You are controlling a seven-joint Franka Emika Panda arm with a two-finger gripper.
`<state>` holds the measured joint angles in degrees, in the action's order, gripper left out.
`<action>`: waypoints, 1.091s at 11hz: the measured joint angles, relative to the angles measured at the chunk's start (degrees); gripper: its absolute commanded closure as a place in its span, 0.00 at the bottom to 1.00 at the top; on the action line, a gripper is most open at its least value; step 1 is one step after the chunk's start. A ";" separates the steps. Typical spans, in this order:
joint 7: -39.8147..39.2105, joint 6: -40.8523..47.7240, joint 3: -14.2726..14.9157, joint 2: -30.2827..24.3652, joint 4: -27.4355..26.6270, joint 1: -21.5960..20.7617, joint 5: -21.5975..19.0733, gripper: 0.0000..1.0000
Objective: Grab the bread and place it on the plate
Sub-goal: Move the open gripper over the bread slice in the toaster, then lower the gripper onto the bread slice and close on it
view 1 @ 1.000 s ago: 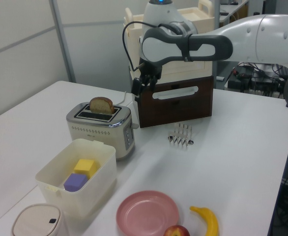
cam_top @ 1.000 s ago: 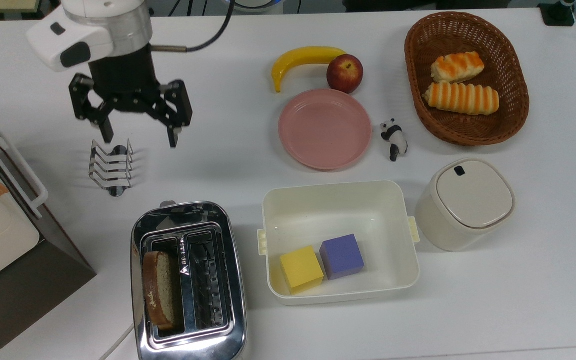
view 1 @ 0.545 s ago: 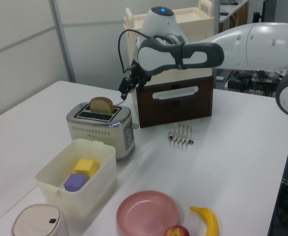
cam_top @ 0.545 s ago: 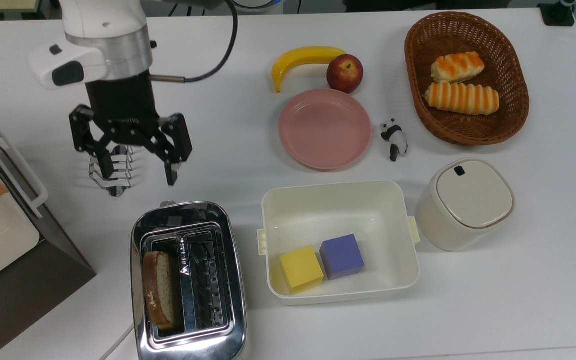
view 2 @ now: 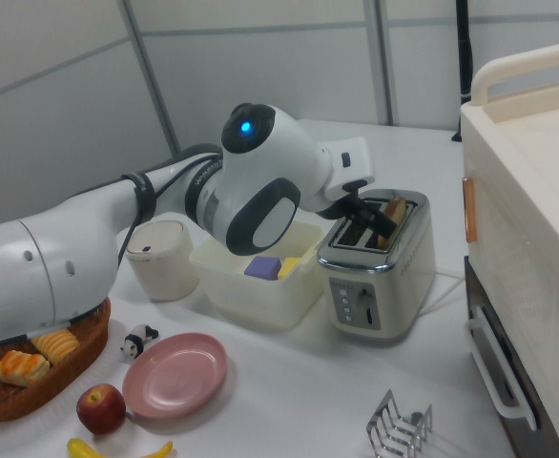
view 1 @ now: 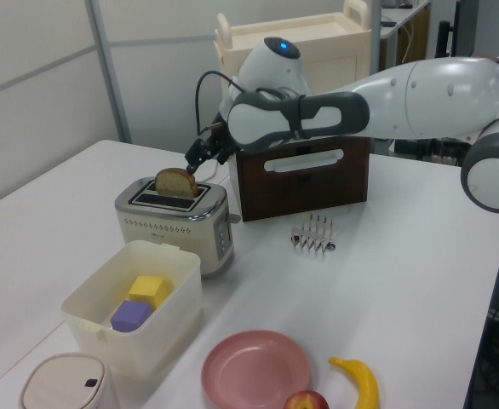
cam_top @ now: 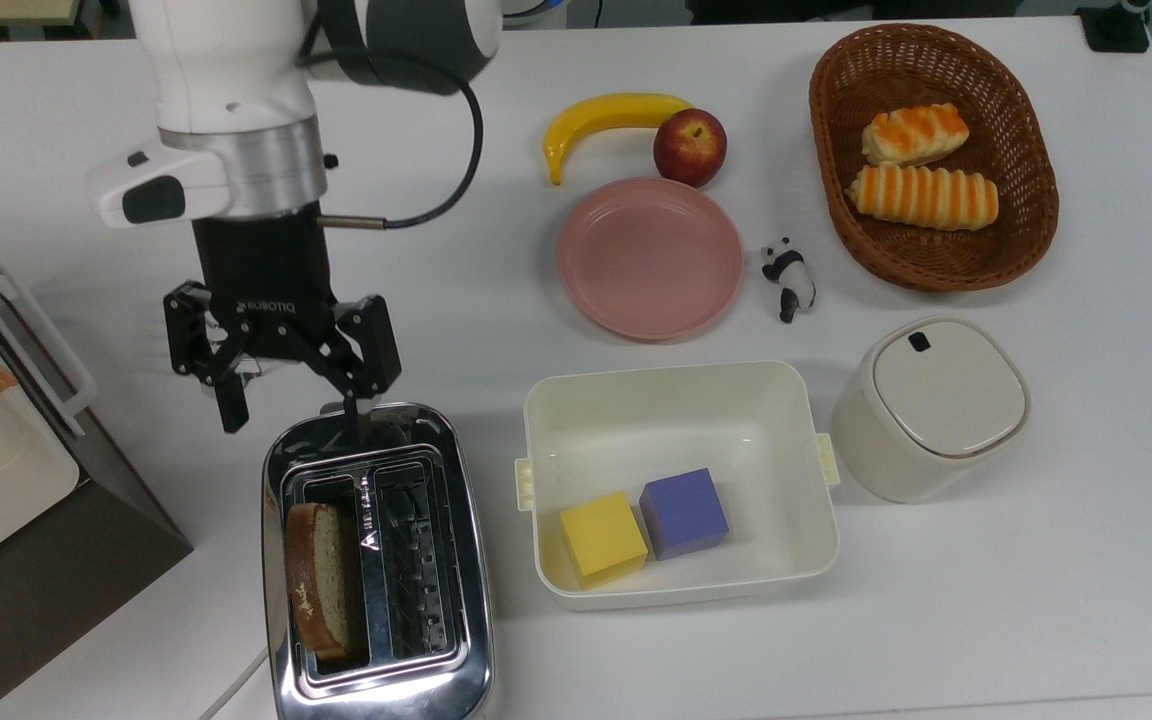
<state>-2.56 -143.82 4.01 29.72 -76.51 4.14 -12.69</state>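
Your gripper (cam_top: 293,420) hangs with its fingers (cam_top: 232,405) spread wide and nothing between them, at the far end of the toaster (cam_top: 376,560) in the top view; one fingertip overlaps the toaster's chrome edge, the other sits over bare counter (cam_top: 986,600) just beside it. In the left view the gripper (view 1: 200,153) is just above and behind the bread (view 1: 175,182), not touching it. The bread (cam_top: 318,582) stands upright in the toaster's slot on the top view's left, its top edge sticking out above the chrome; the other slot holds nothing. Behind your gripper in the top view, part of a wire toast rack (cam_top: 254,365) peeks out under the fingers; in the left view the rack (view 1: 312,233) stands well apart from the toaster, in front of a brown box with a cream lid (view 1: 305,175). To the top view's right of the toaster is a cream tub (cam_top: 676,400) holding a yellow cube (cam_top: 603,538) and a purple cube (cam_top: 684,512), side by side and touching. The plate (cam_top: 650,257) lies beyond the tub, bare, well apart from the bread. An apple (cam_top: 690,147) sits at the plate's far rim with a banana (cam_top: 606,118) just beside it, and a small panda figure (cam_top: 788,278) stands near the plate on the top view's right. Further right are a wicker basket (cam_top: 1026,230) with two striped rolls (cam_top: 924,195), and a cream lidded jar (cam_top: 928,408) next to the tub.
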 measured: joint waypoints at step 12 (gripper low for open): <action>-3.81 -13.00 -1.11 5.94 -0.04 -0.02 0.04 0.30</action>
<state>-6.37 -156.81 2.90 35.66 -76.56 4.12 -12.65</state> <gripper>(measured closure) 0.018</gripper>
